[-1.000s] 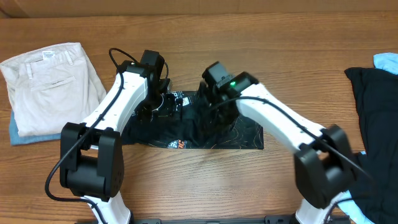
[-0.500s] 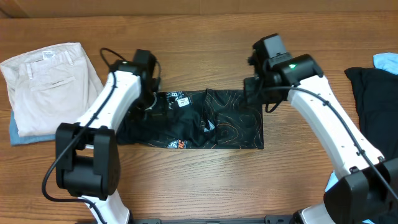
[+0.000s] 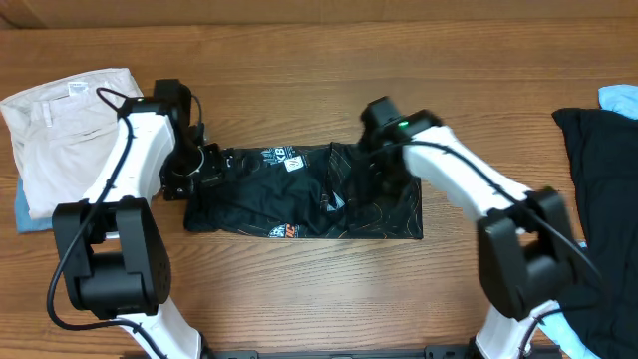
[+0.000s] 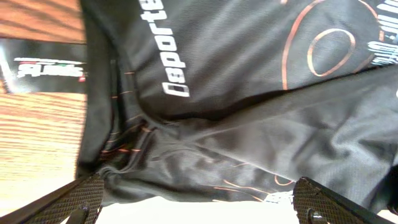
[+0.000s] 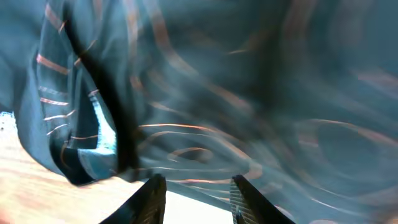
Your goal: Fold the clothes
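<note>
Black rumpled top point(image 3: 299, 199), thin, roughly rectangular.

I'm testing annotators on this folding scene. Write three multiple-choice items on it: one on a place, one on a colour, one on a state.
1. Where on the table do the pale trousers lie?
A) middle B) left end C) right edge
2. What colour are the wavy lines on the black top?
A) green B) white C) orange
3. How does the left gripper stand?
A) open B) shut on the trousers C) shut on the top

1 B: they lie folded beyond the left arm.
2 C: the left wrist view shows orange curves.
3 A: its fingers sit far apart at the frame's lower corners.
</note>
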`<state>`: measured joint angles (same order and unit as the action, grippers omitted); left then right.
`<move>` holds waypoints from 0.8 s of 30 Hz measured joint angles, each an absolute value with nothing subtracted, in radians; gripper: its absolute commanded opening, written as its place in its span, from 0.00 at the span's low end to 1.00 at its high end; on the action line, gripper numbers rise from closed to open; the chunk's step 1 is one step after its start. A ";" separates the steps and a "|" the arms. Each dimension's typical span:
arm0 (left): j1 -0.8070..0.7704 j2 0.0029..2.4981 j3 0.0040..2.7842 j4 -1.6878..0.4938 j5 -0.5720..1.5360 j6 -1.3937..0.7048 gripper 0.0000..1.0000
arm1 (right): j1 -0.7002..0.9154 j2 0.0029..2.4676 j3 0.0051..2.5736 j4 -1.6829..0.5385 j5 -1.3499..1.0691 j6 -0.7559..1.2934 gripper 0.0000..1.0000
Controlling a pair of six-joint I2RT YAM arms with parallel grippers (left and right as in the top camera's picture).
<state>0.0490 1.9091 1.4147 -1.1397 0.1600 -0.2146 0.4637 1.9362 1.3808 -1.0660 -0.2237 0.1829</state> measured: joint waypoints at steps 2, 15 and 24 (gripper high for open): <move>0.060 1.909 1.415 -1.142 0.160 -0.215 1.00 | 0.498 1.964 1.380 -1.058 -0.249 0.183 0.37; 0.066 1.909 1.415 -1.163 0.160 -0.214 1.00 | 0.594 2.009 1.391 -1.074 -0.324 0.183 0.34; 0.066 1.909 1.415 -1.168 0.135 -0.214 1.00 | 0.544 1.951 1.484 -1.201 -0.210 0.183 0.34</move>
<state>0.0662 1.9091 1.4147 -1.1675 0.1349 -0.2138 0.5438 1.9507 1.4841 -1.2011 -0.2100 0.1833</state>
